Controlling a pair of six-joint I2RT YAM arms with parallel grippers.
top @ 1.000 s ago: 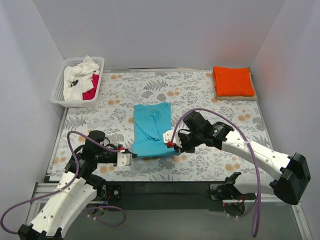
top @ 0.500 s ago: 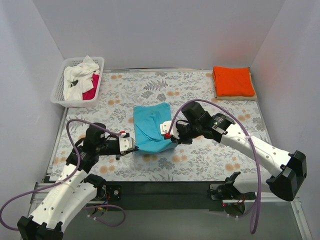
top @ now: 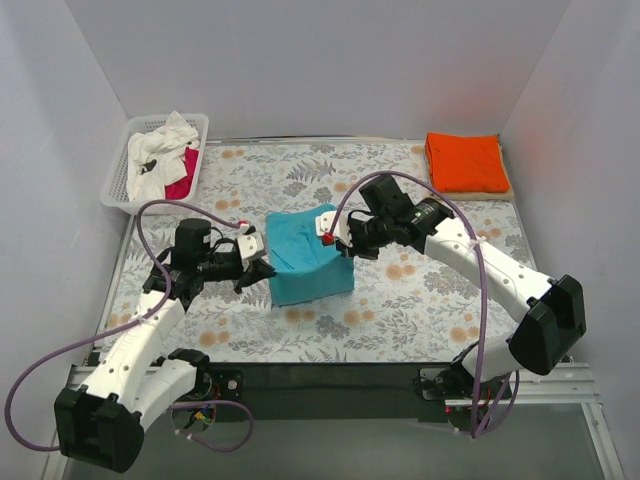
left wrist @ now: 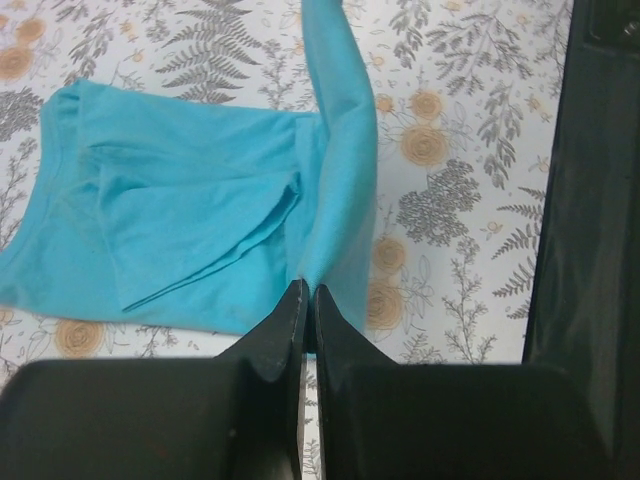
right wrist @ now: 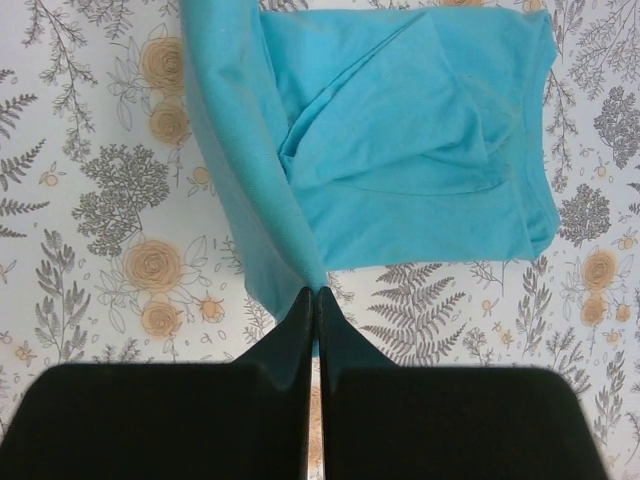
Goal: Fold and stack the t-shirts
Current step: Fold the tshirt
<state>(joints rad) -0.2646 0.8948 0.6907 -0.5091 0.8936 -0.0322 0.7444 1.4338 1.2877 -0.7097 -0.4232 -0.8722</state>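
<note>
A teal t-shirt [top: 305, 262] lies mid-table, its near end lifted and folded back over itself. My left gripper [top: 262, 268] is shut on the shirt's near left corner [left wrist: 335, 200], held above the cloth. My right gripper [top: 343, 248] is shut on the near right corner [right wrist: 250, 190], also raised. The rest of the teal shirt lies flat beneath, shown in the left wrist view [left wrist: 170, 230] and the right wrist view [right wrist: 420, 130]. A folded orange t-shirt [top: 465, 162] sits at the far right. White [top: 152, 160] and red-pink [top: 183, 172] shirts lie in the basket.
A white lattice basket [top: 117, 190] stands at the far left corner. The orange shirt rests on a brown board [top: 470, 195]. The table has a floral cloth [top: 420, 300]. A black strip [left wrist: 590, 200] runs along the table's near edge.
Both grippers have carried the teal shirt's near edge up and away from the front of the table, towards the far side, so the shirt now looks shorter and doubled over.
</note>
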